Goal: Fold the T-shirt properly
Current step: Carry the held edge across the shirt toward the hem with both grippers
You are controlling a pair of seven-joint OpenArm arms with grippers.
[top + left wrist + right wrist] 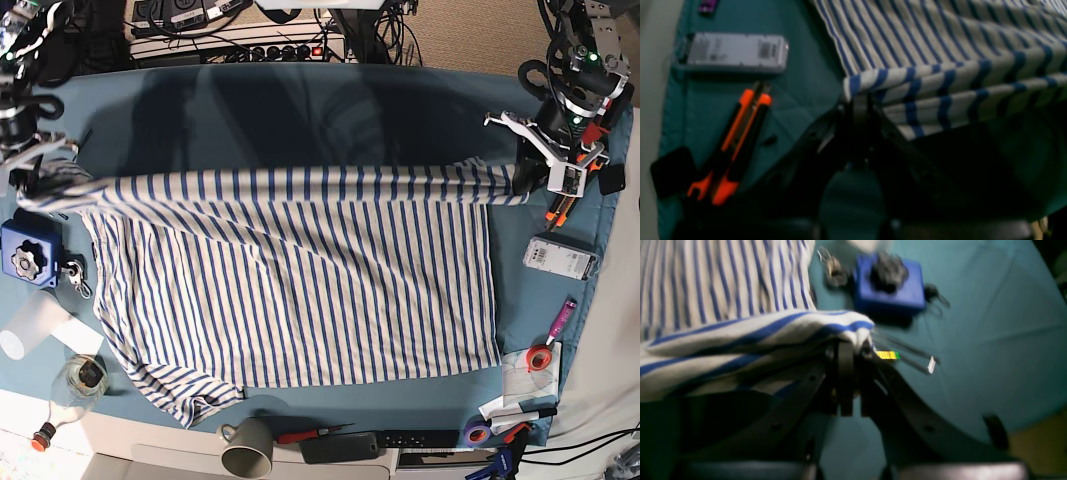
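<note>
Base view: T-shirt (290, 300) spread on teal table cloth (300, 110), far edge lifted taut. Left gripper (858, 100) and right gripper (846, 346) clenched on its corners. Uneven pull risks slipping, skewed fold; box cutter (733, 146) nearby could snag.

T-shirt (290, 290) spread on teal tabletop (300, 110), top edge pulled taut between left claw (535, 175) and right claw (30, 180).

Blur, cropping and hidden parts

Both wrist views are blurred; the T-shirt (940, 50) runs off their edges, and the label print on the grey box (736, 51) beside it is unreadable.
</note>
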